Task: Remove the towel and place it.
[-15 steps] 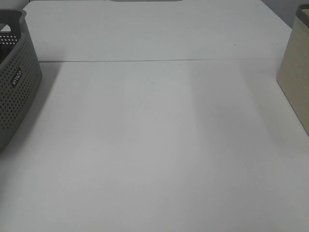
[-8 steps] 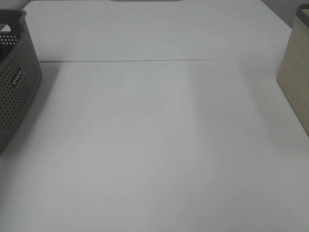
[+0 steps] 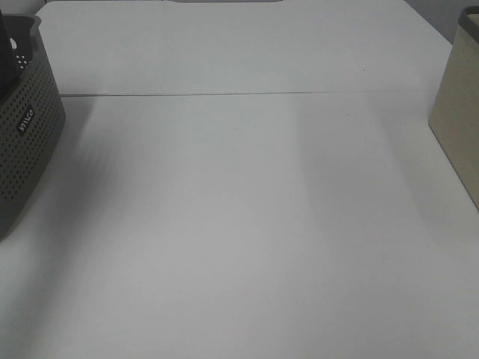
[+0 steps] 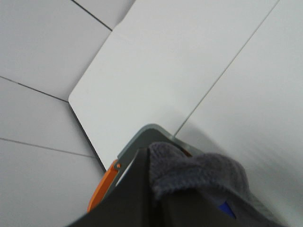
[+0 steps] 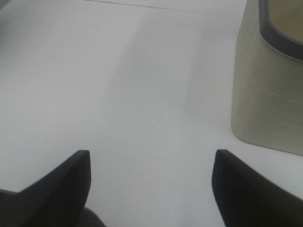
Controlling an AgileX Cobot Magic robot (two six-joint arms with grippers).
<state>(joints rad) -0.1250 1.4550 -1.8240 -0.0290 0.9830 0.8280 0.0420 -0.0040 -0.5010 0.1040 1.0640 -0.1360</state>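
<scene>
**Towel pinched at the basket, most of it out of sight**

L gripper (image 4: pixel 147 157) is clamped tight on a bunched fold of the towel (image 4: pixel 196 171). In the L wrist view the dark grey terry bulges just beside the fingertip, low centre of frame, w/ the basket (image 4: pixel 147 133) rim right behind it. Only that one fold shows; where the rest of the cloth hangs I can't tell.

In the overhead view the basket (image 3: pixel 30 142) sits at the far left edge. A dark shape shows over its rim at the upper left corner, prob. the L arm. No towel visible on the table (image 3: pixel 239 224).

R gripper (image 5: pixel 151 187) is spread wide and holds nothing. It hovers over bare table, w/ the beige bin (image 5: pixel 265 94) at the right of its frame.

What could go wrong, as I see it:
- Grip is on a small bunch only. The towel's own weight could pull it free during the lift, esp. w/ a fast move.
- A long cloth may catch on the rim or the holes, so the basket could get dragged or tipped, and it's already at the table edge.
- A trailing end could hang back in the basket if the lift isn't high enough.
</scene>
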